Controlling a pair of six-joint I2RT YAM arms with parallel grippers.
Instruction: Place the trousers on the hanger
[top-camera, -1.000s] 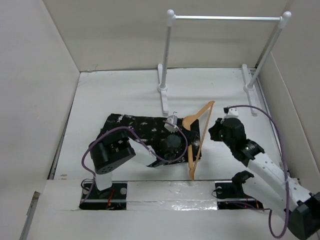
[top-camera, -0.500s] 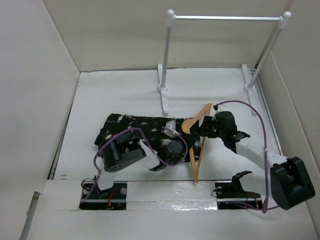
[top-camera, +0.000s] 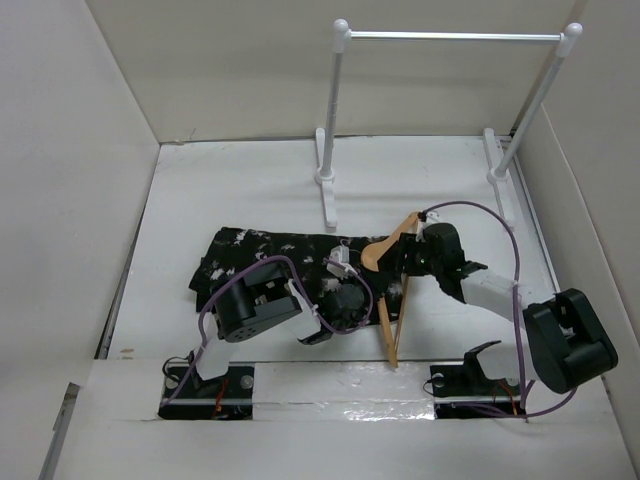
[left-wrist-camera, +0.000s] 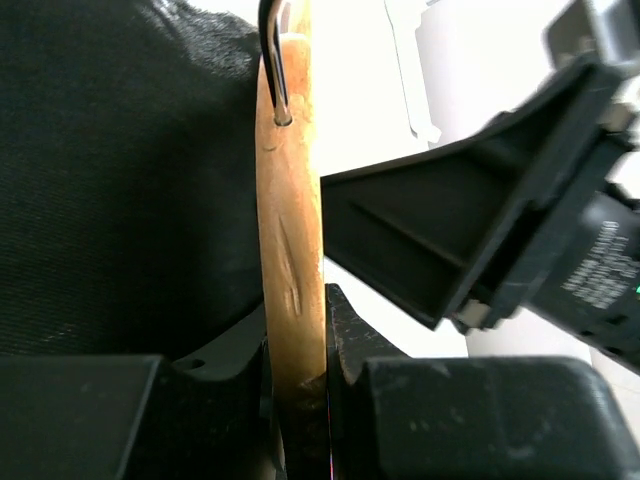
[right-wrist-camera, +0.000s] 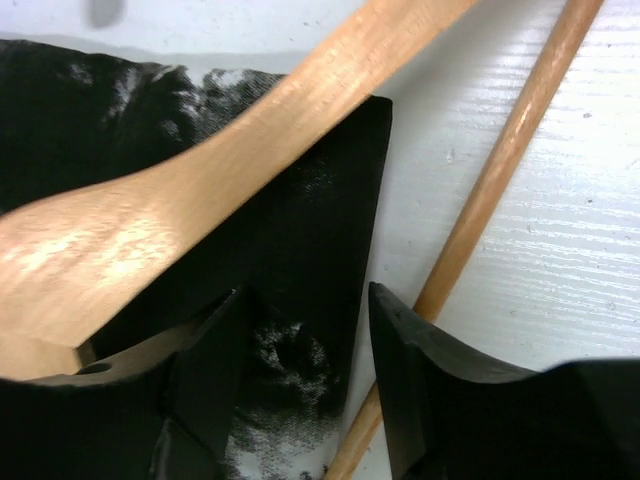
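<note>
The black, white-splattered trousers (top-camera: 250, 262) lie flat at the middle of the table. Over their right end stands the tan wooden hanger (top-camera: 385, 248), tilted, its lower bar (top-camera: 392, 325) running toward the near edge. My left gripper (top-camera: 348, 268) is shut on the hanger (left-wrist-camera: 290, 200) just below its metal hook (left-wrist-camera: 272, 60). My right gripper (top-camera: 402, 258) is open, low at the trousers' right edge. Black fabric (right-wrist-camera: 310, 200) lies between its fingers (right-wrist-camera: 420, 380), beneath the hanger's shoulder (right-wrist-camera: 200, 190), with the bar (right-wrist-camera: 500, 180) just to the right.
A white pole rack (top-camera: 450, 36) with ball-topped posts stands at the back, its feet (top-camera: 325, 190) close behind the trousers and hanger. Tall white walls enclose the table left, right and behind. The right gripper's body (left-wrist-camera: 470, 230) hangs close beside the left jaws.
The right arm swung in from the right to the hanger and its jaws went from shut to open over the trousers' edge. The left arm shifted slightly while keeping its hold.
</note>
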